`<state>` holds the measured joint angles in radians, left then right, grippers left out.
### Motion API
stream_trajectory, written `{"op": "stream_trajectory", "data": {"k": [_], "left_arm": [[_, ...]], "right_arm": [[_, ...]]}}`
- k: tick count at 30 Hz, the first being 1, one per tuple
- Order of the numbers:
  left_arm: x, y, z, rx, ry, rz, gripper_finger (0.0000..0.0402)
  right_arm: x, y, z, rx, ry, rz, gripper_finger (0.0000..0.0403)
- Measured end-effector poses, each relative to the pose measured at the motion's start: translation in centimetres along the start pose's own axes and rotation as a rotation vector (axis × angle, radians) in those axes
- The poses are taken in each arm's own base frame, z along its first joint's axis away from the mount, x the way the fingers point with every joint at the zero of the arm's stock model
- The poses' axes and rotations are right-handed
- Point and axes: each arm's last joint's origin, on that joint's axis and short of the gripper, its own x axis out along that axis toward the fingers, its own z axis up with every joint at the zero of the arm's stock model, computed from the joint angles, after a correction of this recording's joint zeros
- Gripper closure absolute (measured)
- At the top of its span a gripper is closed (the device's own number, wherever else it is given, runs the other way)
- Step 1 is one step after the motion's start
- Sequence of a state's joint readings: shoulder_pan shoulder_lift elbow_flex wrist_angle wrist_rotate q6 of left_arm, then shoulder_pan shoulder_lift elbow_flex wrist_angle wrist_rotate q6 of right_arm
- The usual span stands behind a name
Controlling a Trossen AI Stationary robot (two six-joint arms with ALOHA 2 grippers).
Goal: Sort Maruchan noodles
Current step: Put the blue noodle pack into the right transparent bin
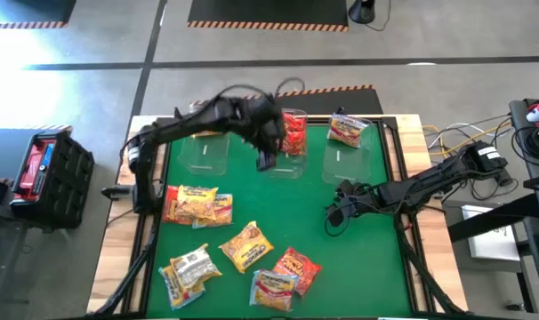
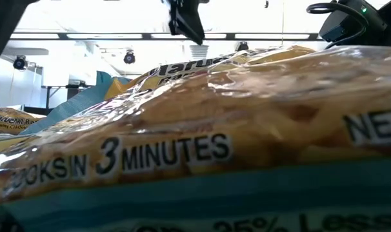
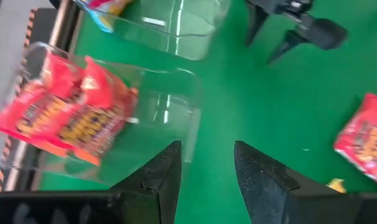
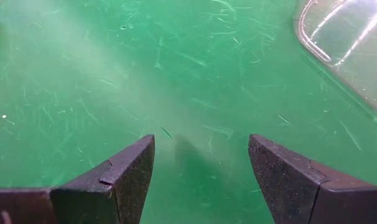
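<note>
Three clear bins stand in a row along the far edge of the green mat [image 1: 367, 258]: the left bin [image 1: 205, 151] holds a yellow packet partly hidden by the left arm, the middle bin [image 1: 292, 147] holds red packets [image 1: 294, 133], and the right bin [image 1: 345, 153] holds a pale multicoloured packet [image 1: 348, 130]. The unsorted Maruchan noodles lie loose on the near half of the mat: a yellow-orange pair [image 1: 197, 205] at the left, another yellow packet [image 1: 246, 245] near centre, a pale one [image 1: 190, 269] at the near left, and a red packet [image 1: 296, 264] overlapping another [image 1: 275, 289] near the front edge. The left gripper [image 1: 268, 156] hangs over the near rim of the middle bin, fingers parted with nothing between them; its wrist view shows the red packets in the bin just beyond the fingertips. The right gripper [image 1: 339, 210] waits low over bare mat near the right bin, fingers spread wide and empty. Handling judgement: the packets look light, with thin crinkly, glossy film likely to slip under the pads. The noodle block inside is probably stiff but brittle, so a hard squeeze could crack it. The safest hold appears to be across a short edge or the sealed end flap, taking a packet that lies free rather than one in an overlapping pile.
</note>
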<state>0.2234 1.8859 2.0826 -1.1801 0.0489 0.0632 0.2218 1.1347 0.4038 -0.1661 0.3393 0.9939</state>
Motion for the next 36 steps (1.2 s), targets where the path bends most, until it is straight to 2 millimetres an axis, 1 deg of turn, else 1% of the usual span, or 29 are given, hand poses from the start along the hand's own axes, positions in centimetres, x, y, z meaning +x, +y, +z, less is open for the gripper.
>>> {"op": "stream_trajectory", "data": {"k": [5,9,17,20,22,25,28,31,34,36], "left_arm": [[-0.2,-5.4,-1.5,-0.075,0.037,-0.068,0.0273],[-0.1,-9.3,-3.2,-0.144,0.087,-0.106,0.0273],[-0.3,-16.3,-8.0,-0.390,0.141,-0.068,0.0267],[-0.3,-18.2,-9.8,-0.458,0.157,-0.074,0.0259],[-0.3,-18.8,-10.8,-0.464,0.173,-0.067,0.0253],[-0.3,-18.5,-11.9,-0.418,0.183,-0.054,0.0248],[-0.7,-17.5,-12.6,-0.273,0.173,-0.062,0.0246],[-0.9,-16.4,-13.0,-0.116,0.160,-0.118,0.0246],[-0.4,-15.9,-13.5,0.050,0.140,-0.224,0.0246],[0.5,-15.6,-13.9,0.133,0.135,-0.301,0.0246]], "right_arm": [[0.0,0.0,0.0,0.000,0.000,0.000,0.0154],[0.0,0.0,0.0,0.000,0.000,0.000,0.0154],[0.0,0.0,0.0,0.000,0.000,0.000,0.0154],[0.0,0.0,0.0,0.000,0.000,0.000,0.0154],[0.0,0.0,0.0,0.000,0.000,0.000,0.0154],[0.0,0.0,0.0,0.000,0.000,0.000,0.0154],[0.0,0.0,0.0,0.000,0.000,0.000,0.0154],[0.0,0.0,0.0,0.000,0.000,0.000,0.0154],[0.0,0.0,0.0,0.000,0.000,0.000,0.0154],[0.0,0.0,0.0,0.000,0.000,0.000,0.0154]]}}
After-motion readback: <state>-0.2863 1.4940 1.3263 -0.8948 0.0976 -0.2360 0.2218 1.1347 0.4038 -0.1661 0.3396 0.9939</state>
